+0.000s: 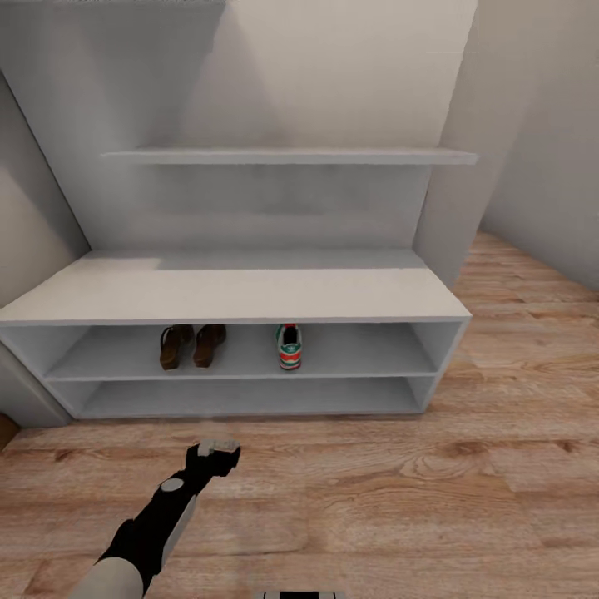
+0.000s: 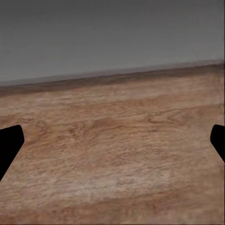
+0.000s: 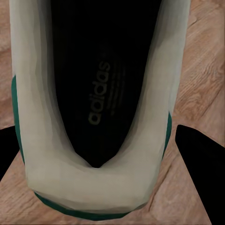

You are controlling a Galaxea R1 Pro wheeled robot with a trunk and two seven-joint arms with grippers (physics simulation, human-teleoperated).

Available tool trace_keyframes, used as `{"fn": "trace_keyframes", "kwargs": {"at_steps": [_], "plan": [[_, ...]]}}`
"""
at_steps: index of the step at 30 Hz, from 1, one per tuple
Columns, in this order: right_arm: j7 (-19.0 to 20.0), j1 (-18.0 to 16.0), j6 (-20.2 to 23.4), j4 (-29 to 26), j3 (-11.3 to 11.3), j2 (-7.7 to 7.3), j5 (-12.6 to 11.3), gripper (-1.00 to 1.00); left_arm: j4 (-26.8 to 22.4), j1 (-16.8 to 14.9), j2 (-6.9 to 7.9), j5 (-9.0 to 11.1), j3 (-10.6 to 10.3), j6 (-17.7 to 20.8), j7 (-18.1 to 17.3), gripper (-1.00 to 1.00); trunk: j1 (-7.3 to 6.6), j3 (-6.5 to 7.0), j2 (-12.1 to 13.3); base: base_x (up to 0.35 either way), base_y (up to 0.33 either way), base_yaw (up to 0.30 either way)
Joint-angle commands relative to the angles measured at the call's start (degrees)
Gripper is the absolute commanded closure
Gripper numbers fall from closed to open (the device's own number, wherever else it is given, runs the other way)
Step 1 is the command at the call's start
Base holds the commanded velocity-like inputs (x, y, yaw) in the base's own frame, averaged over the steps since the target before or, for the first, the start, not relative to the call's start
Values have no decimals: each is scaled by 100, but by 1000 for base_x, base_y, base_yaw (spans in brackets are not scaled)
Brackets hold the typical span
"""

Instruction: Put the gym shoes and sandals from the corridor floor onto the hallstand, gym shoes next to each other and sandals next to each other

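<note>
Close up, gym shoe (image 3: 93,117) between right claw (image 3: 101,154) tips, grip unclear, toe cut off, left claw (image 2: 112,145) spread

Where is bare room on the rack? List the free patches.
On the hallstand, upper level, the widest free patch lies between the gym shoe and the right end wall; a shorter one between the left wall and the sandals. The gap between sandals and shoe is tight. Lower level and bench top are bare.

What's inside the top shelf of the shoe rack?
Two brown sandals sit side by side, with one gym shoe to their right, apart from them. The shelf's deep back is shadowed, so nothing more can be told.
</note>
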Motion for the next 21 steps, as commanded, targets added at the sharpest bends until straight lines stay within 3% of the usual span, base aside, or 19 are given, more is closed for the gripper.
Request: {"fn": "trace_keyframes", "kwargs": {"at_steps": [1,2,4,7,9,15,21], "plan": [[48,-5,-14,13,-22,1,-41,100,-14,109,94,-14,3,-220,-296,-100,-3,-3,-3,-11,-5,0],[48,-5,-14,16,-22,1,-40,100,-12,319,242,9,6,-610,-680,-100,-3,-3,-3,-5,-2,0],[48,-5,-13,18,-22,2,-40,100,-10,568,425,21,13,-1097,-1124,-100,-3,-3,-3,-2,-1,0],[53,-5,-17,18,-22,8,-39,100,-14,829,618,52,25,-1464,-1413,-100,-3,-3,-3,0,0,0],[59,-5,-19,20,-22,11,-39,100,-16,918,703,119,56,-1560,-1475,-100,-3,-3,-3,0,0,0],[72,-5,-28,27,-16,18,-39,100,-18,1160,906,609,301,-1667,-1803,-100,-3,-3,-3,0,0,0],[74,-5,-30,35,-12,52,-39,100,-18,1211,980,721,595,-1673,-1924,-100,-3,-3,-3,-108,-2,0]]}}
